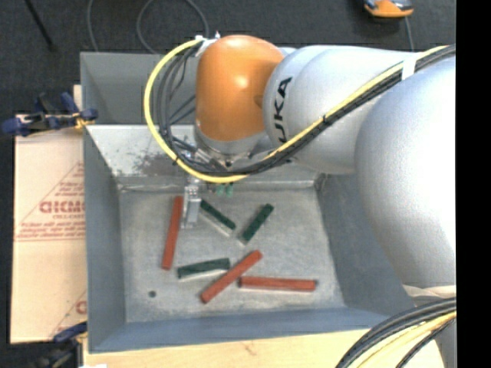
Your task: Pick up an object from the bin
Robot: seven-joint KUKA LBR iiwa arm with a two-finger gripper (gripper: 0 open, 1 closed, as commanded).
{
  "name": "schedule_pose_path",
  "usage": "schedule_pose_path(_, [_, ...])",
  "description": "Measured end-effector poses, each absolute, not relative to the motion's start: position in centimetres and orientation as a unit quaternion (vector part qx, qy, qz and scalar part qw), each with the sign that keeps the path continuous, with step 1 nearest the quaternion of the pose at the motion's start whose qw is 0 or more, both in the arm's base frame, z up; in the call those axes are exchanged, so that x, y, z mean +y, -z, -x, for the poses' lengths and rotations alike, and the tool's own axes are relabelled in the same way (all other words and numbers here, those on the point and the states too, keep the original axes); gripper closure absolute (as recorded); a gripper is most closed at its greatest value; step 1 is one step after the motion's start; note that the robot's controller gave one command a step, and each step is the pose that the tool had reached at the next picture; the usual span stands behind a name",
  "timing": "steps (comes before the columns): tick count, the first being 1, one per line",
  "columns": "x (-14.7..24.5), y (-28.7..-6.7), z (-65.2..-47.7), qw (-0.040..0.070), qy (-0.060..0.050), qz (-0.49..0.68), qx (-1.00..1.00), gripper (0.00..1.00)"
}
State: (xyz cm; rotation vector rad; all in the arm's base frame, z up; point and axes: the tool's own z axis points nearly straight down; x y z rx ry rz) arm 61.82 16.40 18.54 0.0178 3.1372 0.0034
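Observation:
My gripper (191, 209) hangs below the orange wrist cover at the back of the bin, its grey fingertip low between two sticks. A long red stick (172, 232) lies just to its left, running toward the front. A dark green stick (217, 218) lies just to its right, slanting to the right. Another dark green stick (256, 222) leans diagonally further right. Nothing shows between the fingers.
Toward the front of the bin lie a dark green stick (203, 268), a slanted red stick (230, 276) and a flat red stick (278, 284). The arm covers the bin's back and right side.

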Motion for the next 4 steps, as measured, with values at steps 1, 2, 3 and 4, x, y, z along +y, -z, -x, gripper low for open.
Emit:
schedule_pose_path(1, [14.9, -7.1, -60.5, 0.000, 0.000, 0.235, 0.972, 0.00])
schedule_pose_path(2, [15.0, -7.4, -60.7, 0.002, -0.001, 0.234, 0.972, 1.00])
schedule_pose_path(3, [15.6, -19.4, -60.8, 0.007, 0.000, 0.244, 0.970, 1.00])
schedule_pose_path(4, [15.6, -22.4, -60.2, 0.004, -0.001, 0.213, 0.977, 1.00])
